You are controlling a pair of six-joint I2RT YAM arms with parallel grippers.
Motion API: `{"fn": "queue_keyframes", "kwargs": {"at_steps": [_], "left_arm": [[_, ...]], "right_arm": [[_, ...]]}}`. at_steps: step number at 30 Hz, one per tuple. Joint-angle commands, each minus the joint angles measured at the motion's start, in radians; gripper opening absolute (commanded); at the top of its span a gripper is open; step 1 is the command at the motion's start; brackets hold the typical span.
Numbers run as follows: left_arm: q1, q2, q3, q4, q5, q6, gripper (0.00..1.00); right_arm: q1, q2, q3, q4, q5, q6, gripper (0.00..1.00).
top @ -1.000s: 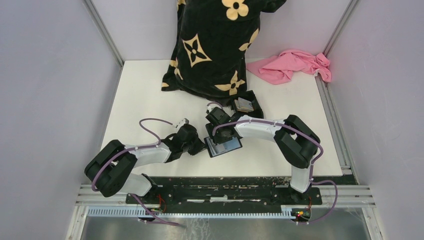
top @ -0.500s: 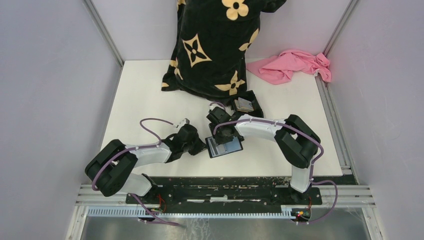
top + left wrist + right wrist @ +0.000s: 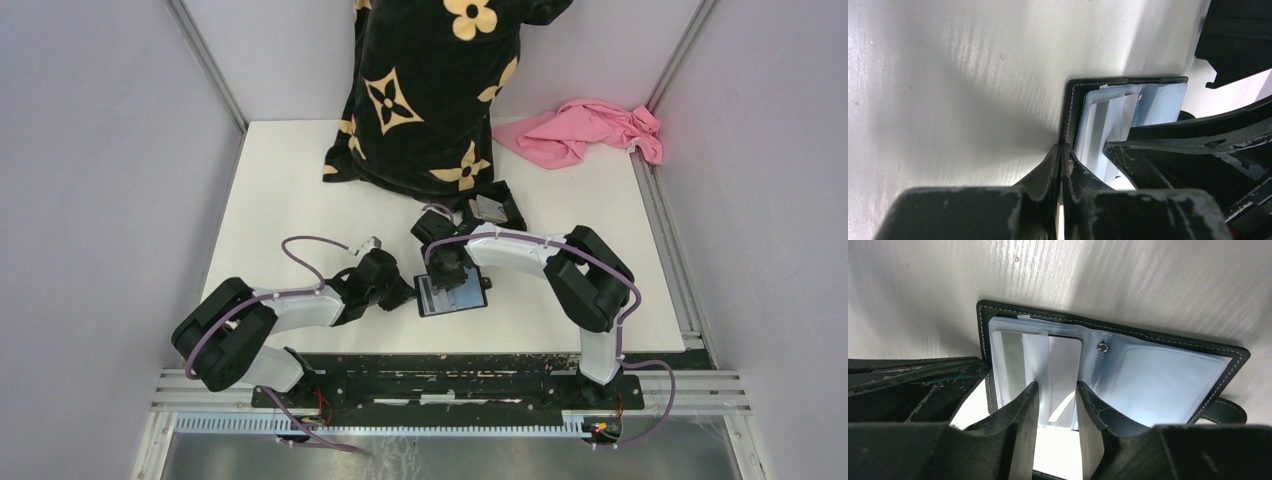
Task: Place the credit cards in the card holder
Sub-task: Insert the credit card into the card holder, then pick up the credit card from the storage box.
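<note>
The small black folding card holder [image 3: 462,300] lies open, pockets up, on the white counter [image 3: 290,200], near its near edge and between the 2 arms. In the right wrist view the card holder [image 3: 1158,380] shows 2 clear, bluish plastic sleeves side by side inside a stitched black cover, with a small silver stud [image 3: 1103,346] between them and a black strap [image 3: 1228,412] sticking out at 1 corner.

The left fingers [image 3: 405,293] reach in from the left. In the left wrist view these fingers [image 3: 1058,157] are pressed together, clamped on the thin black edge of the holder's cover [image 3: 1073,95].

The right fingers [image 3: 452,280] hang over the holder from its far side. Close up, these fingers [image 3: 1028,402] stand apart over 1 of the sleeves, with a whitish flat piece [image 3: 1060,370] between them. Whether they press on it, and whether it is a card or a leaf of the sleeve, I cannot tell.

Just beyond the right fingers sits a shallow black tray [image 3: 512,212] with a whitish-grey rectangular card [image 3: 488,208] in it. Far of that lies a black cloth with yellow flower shapes [image 3: 430,90], and at the far right a crumpled pink cloth [image 3: 585,130].
</note>
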Motion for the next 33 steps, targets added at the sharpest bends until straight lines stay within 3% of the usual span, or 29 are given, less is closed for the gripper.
{"fn": "queue_keyframes", "kwargs": {"at_steps": [1,12,14,18,23,28,31,33], "left_arm": [[-0.022,0.051,-0.004,-0.071,-0.026,-0.032,0.08],[-0.016,0.044,0.091,-0.232,-0.161,-0.059,0.11],[-0.014,0.024,0.094,-0.259,-0.191,-0.071,0.19],[-0.012,-0.032,0.089,-0.299,-0.251,-0.09,0.44],[-0.002,-0.078,0.103,-0.332,-0.293,-0.081,0.57],[-0.002,-0.148,0.166,-0.371,-0.341,-0.013,0.6],[-0.001,-0.201,0.185,-0.31,-0.348,0.053,0.64],[0.004,-0.204,0.211,-0.287,-0.336,0.092,0.69]], "right_arm": [[0.011,0.023,0.044,-0.006,-0.056,0.034,0.4],[-0.002,-0.005,0.161,-0.076,0.027,-0.104,0.52],[-0.004,-0.017,0.165,-0.078,0.034,-0.125,0.54],[-0.008,-0.037,0.174,-0.084,0.063,-0.165,0.6],[-0.009,-0.066,0.183,-0.071,0.114,-0.212,0.63],[-0.01,-0.141,0.23,-0.061,0.275,-0.315,0.57],[-0.029,-0.217,0.178,0.07,0.447,-0.366,0.39],[-0.087,-0.244,0.153,0.15,0.414,-0.354,0.35]]}}
